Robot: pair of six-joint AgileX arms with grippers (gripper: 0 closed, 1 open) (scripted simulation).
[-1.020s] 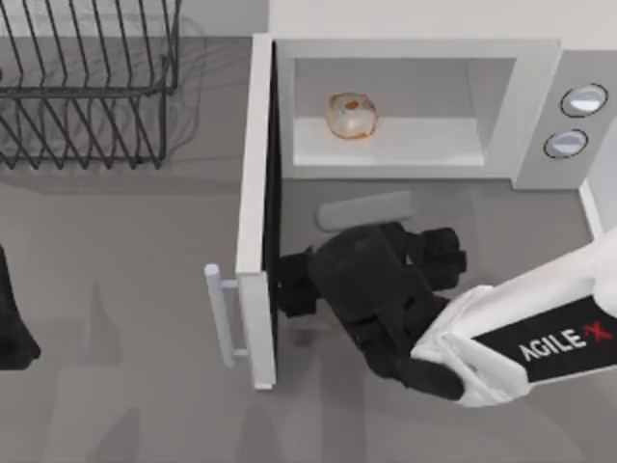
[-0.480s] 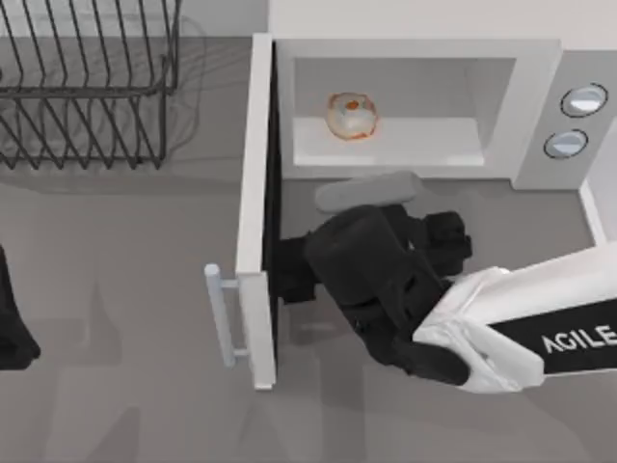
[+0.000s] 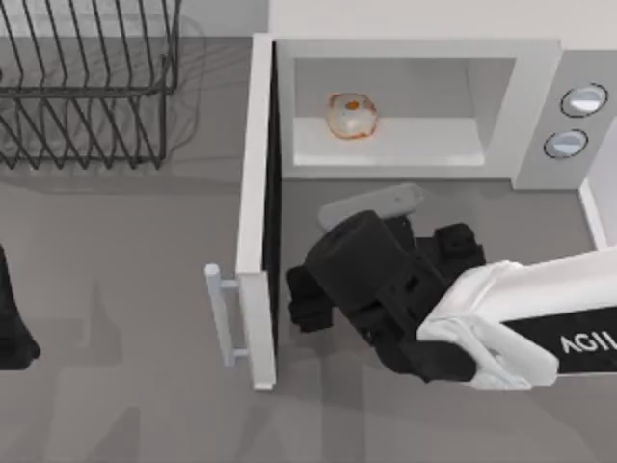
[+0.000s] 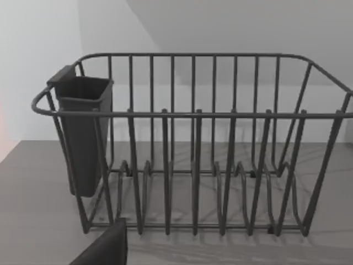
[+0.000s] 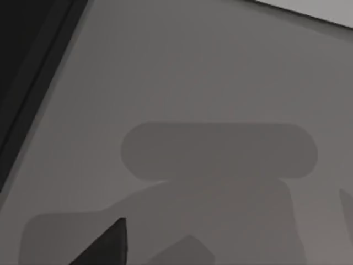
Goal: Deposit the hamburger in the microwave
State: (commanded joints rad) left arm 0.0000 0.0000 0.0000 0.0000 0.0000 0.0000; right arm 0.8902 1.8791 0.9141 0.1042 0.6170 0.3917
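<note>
Right claw [image 3: 307,299] farther from hamburger [image 3: 353,116]

Right claw [image 3: 307,301] shifted rightward, away from microwave door [image 3: 256,222].

Even, soft light falls from above; a blurred rounded shadow lies on the matte grey surface [image 5: 220,72] just beneath the black right tool [image 3: 307,297].

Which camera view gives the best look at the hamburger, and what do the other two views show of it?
The top view shows it best: the hamburger sits inside the open microwave, whole and unobstructed. The left wrist view faces the dish rack instead, and the right wrist view faces the table, so neither offers anything of the hamburger.
</note>
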